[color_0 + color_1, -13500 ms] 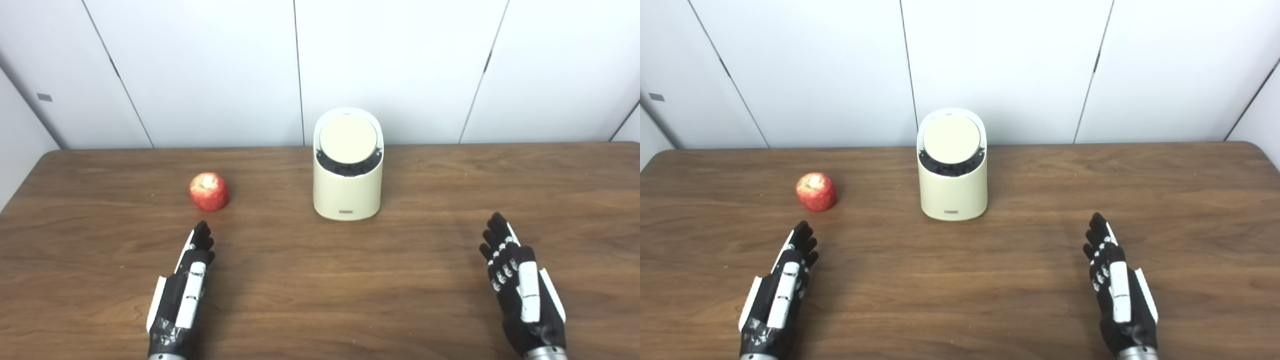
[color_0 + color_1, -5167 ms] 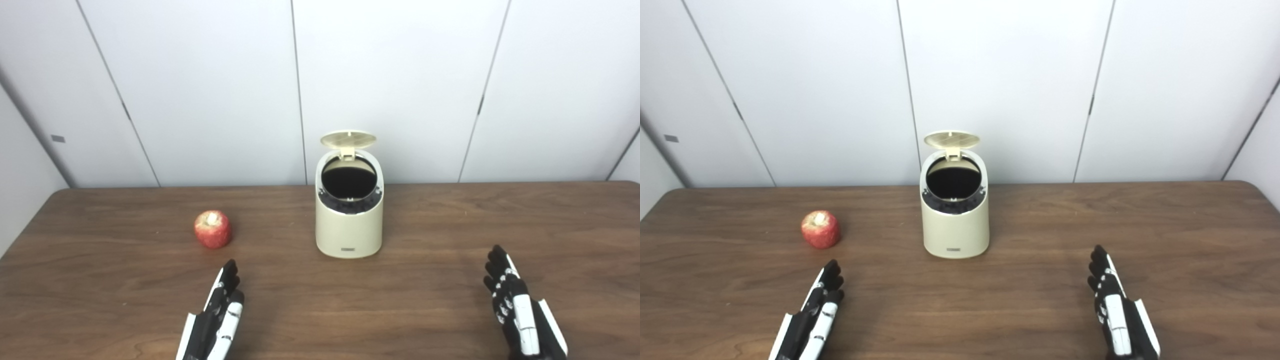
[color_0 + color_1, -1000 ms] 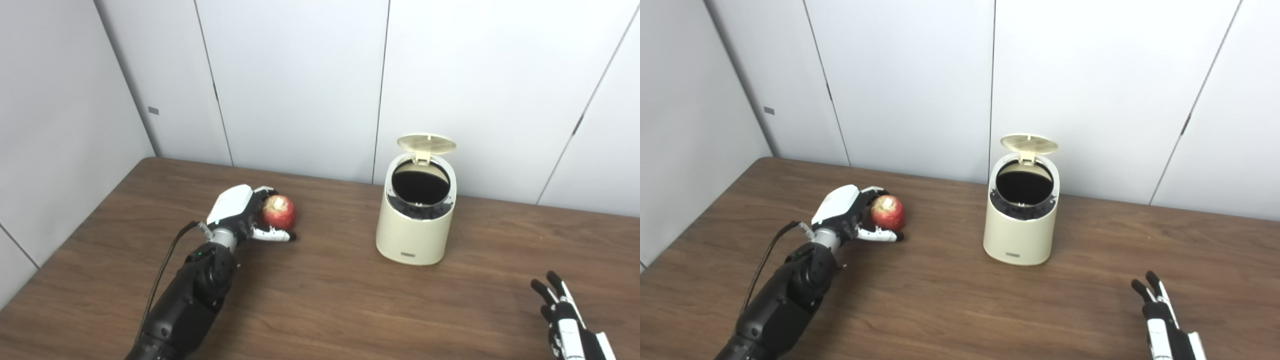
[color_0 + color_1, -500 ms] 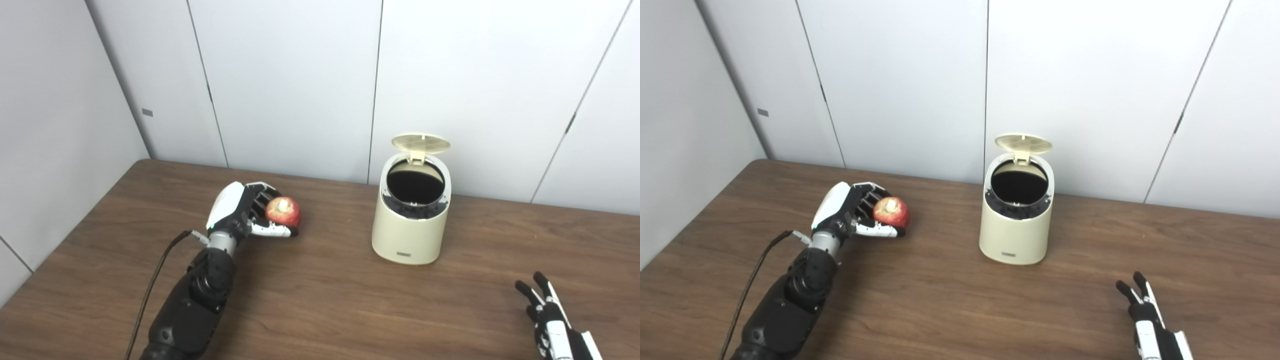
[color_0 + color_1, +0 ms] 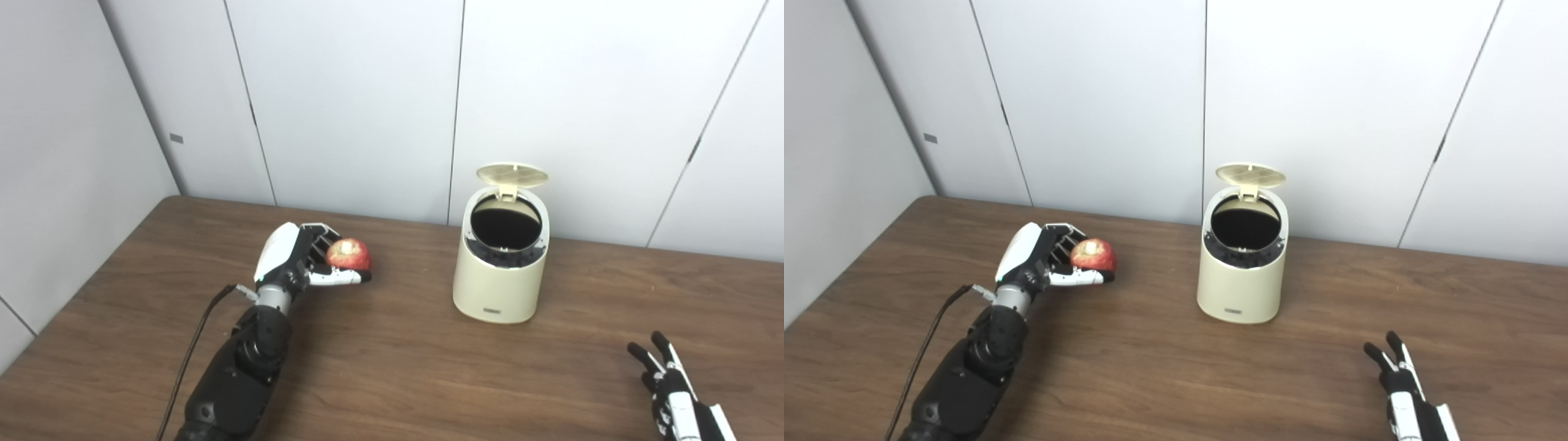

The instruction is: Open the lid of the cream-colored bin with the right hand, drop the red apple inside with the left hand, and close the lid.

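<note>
Round red apple (image 5: 349, 253) still on brown wooden table (image 5: 398, 367), gripped in left hand (image 5: 300, 260); cream-coloured bin (image 5: 501, 278) lid (image 5: 512, 174) already raised; right hand (image 5: 677, 398) rested empty, fingers spread; drop awaited.

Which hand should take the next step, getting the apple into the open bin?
Left. The left hand already grips the red apple, and the bin stands to its right with its lid raised. The right hand sits open, low near the table's front edge, empty.

brown wooden table (image 5: 429, 380), pale panelled wall (image 5: 355, 104) behind it
</note>
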`<control>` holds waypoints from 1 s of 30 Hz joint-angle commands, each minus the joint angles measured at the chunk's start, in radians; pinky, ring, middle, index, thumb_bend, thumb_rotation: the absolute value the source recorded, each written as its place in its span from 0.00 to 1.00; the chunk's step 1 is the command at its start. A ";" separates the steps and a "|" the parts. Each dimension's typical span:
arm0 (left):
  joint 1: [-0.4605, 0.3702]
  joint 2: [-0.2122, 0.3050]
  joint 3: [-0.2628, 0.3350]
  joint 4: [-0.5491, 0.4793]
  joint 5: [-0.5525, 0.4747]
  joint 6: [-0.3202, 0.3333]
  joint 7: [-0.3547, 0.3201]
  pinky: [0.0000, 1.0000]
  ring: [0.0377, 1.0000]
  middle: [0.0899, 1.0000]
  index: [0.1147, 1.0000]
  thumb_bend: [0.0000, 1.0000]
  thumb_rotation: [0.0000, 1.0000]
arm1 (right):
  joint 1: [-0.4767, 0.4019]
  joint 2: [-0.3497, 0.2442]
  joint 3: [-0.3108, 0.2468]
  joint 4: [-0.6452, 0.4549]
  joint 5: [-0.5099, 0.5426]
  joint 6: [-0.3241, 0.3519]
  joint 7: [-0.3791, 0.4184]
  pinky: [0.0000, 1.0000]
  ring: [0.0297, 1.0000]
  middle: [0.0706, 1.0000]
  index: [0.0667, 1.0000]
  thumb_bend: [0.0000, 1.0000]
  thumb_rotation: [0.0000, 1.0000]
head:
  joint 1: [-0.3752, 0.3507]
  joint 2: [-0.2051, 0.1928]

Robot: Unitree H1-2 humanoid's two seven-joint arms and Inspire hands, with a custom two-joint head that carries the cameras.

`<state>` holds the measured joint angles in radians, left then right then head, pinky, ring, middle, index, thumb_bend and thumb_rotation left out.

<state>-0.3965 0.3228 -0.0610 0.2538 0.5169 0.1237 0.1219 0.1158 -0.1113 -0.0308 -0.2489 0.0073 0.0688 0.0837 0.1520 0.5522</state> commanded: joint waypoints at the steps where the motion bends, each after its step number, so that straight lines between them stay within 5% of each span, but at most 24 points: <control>1: -0.029 0.026 0.000 -0.073 0.034 -0.030 0.039 0.33 0.36 0.40 0.45 0.50 0.00 | -0.020 -0.006 0.000 -0.018 -0.004 -0.036 -0.003 1.00 0.99 0.89 0.98 0.62 1.00 | 0.000 0.000; 16: -0.058 -0.010 -0.069 -0.319 0.155 0.024 -0.028 0.39 0.36 0.38 0.43 0.50 0.00 | -0.027 0.007 0.021 0.016 -0.031 -0.036 -0.008 1.00 0.99 0.90 0.99 0.62 1.00 | -0.053 -0.015; 22: -0.099 -0.064 -0.096 -0.405 0.209 0.077 -0.068 0.39 0.38 0.37 0.43 0.50 0.00 | -0.031 0.013 0.031 0.019 -0.045 -0.030 -0.014 1.00 0.99 0.90 0.99 0.62 1.00 | -0.064 -0.018; 30: -0.126 -0.117 -0.117 -0.423 0.236 0.071 -0.074 0.39 0.40 0.38 0.45 0.50 0.00 | -0.029 0.020 0.034 0.030 -0.047 -0.029 -0.017 1.00 1.00 0.92 0.99 0.61 1.00 | -0.076 -0.029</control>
<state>-0.4701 0.1995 -0.1835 -0.1477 0.7388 0.2172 0.0316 0.0956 -0.0953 -0.0005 -0.2202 -0.0432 0.0479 0.0688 0.0782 0.5277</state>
